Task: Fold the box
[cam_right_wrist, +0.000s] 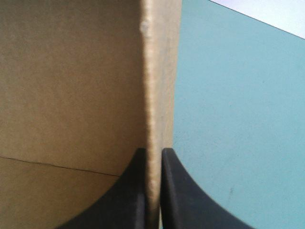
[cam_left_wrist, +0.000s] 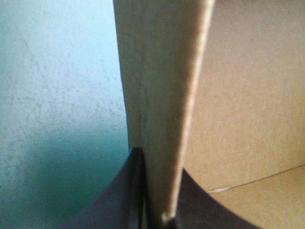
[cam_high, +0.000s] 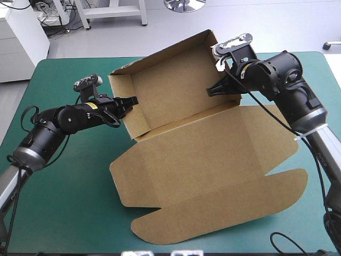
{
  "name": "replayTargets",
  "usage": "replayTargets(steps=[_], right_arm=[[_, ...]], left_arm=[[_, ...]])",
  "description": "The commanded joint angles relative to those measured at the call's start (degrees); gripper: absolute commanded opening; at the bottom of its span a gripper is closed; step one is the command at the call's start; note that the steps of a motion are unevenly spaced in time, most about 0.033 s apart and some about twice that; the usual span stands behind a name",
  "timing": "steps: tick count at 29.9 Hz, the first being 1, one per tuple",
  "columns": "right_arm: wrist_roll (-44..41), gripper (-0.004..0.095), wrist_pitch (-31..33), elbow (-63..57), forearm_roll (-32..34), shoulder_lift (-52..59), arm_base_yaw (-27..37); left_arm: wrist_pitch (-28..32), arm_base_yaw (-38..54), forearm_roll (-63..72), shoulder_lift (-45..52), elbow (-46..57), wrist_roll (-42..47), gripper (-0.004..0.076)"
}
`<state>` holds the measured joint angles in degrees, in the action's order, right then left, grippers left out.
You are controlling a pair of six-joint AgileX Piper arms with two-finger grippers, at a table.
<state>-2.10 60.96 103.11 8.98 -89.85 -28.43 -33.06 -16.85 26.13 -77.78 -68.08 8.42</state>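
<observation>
The brown box (cam_high: 213, 160) is held tilted above mid-table with its far part raised into a tray (cam_high: 170, 90) and the wide lid flat toward the near edge. My left gripper (cam_high: 129, 102) is shut on the tray's left side wall (cam_left_wrist: 162, 109), one black finger (cam_left_wrist: 119, 200) outside and one inside. My right gripper (cam_high: 218, 88) is shut on the right side wall (cam_right_wrist: 159, 95), which rises between its fingers (cam_right_wrist: 131, 195). Both walls stand upright.
Bare teal-green cover (cam_high: 69, 186) stretches left of the box and along the near edge. The lid's rounded flaps (cam_high: 160, 226) reach close to the near edge. The right arm passes over the lid's right corner (cam_high: 298, 128).
</observation>
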Motion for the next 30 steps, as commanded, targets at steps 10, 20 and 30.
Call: replayTargets(steps=[10, 20, 30], right_arm=[[-9.0, -0.0013, 9.0, 1.7, 3.3, -1.8, 0.2], [-9.3, -0.0013, 10.7, 1.7, -0.3, -11.9, 2.5], [-6.2, -0.0013, 10.5, 1.7, -5.4, -19.4, 7.2]], left_arm=[[-23.9, -0.3, -8.2, -9.8, -25.4, 1.9, -0.001], [-35.8, -0.3, -17.0, -18.3, -28.9, 3.3, -0.001], [-34.0, -0.3, -16.8, -27.1, -28.9, 2.8, -0.001]])
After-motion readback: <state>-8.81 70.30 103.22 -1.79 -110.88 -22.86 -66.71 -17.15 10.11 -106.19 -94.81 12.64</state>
